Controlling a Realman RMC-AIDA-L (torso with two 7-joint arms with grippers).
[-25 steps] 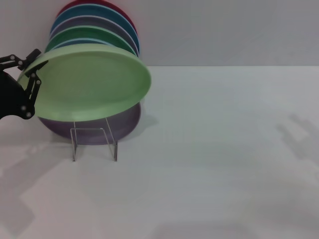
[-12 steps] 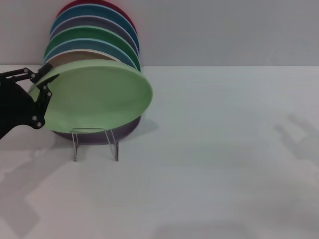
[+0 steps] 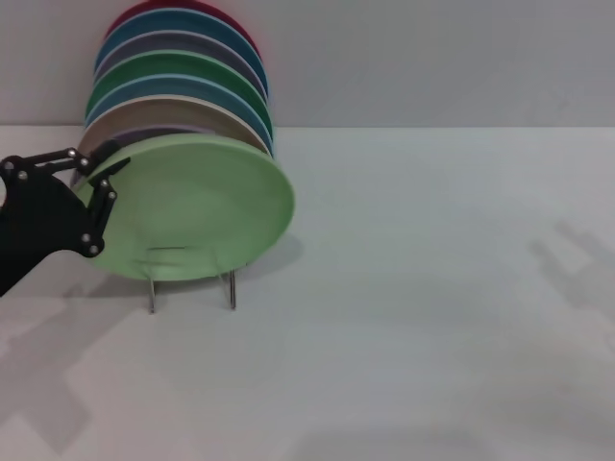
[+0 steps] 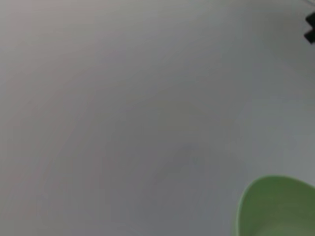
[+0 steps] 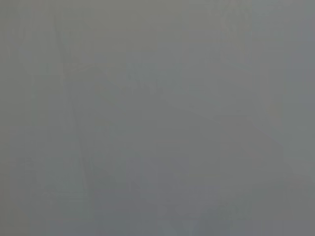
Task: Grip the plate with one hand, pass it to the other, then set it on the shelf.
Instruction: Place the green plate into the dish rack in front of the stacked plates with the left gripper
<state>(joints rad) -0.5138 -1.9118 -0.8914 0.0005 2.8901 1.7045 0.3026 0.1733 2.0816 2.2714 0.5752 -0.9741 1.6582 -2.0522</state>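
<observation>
**Mint-green plate at the front of the rack, left fingers on its rim**

The plate (image 3: 197,206) stands at the front of the row of plates, tilted with its top leaning back toward the others, its face turned toward the camera. Its lower edge sits among the thin wires of the shelf (image 3: 190,279), whose front loop shows through at the plate's 6 o'clock and whose two legs reach down to the white surface (image 3: 432,317). In the left wrist view a curved piece of the same plate (image 4: 275,206) fills one corner, with blank grey around it.

The left hand (image 3: 96,192) meets the plate at its 9 to 10 o'clock edge. Its black jointed fingers (image 3: 101,206) pinch the rim, one running down the front of the plate's edge and another lying across the top of the rim toward 10 o'clock. The black body of the hand trails off toward the frame's 8 o'clock.

Behind the held plate, toward 12 o'clock, the other plates stand stacked one behind the next: a purple plate closest, then a beige plate, a blue-rimmed plate (image 3: 173,86), a darker green plate (image 3: 178,67), a lilac plate (image 3: 173,43), a teal plate (image 3: 183,24) and a dark red plate (image 3: 154,8) at the very back against the grey wall (image 3: 432,58).

The right hand does not appear in the head view, and the right wrist view shows only flat grey.
</observation>
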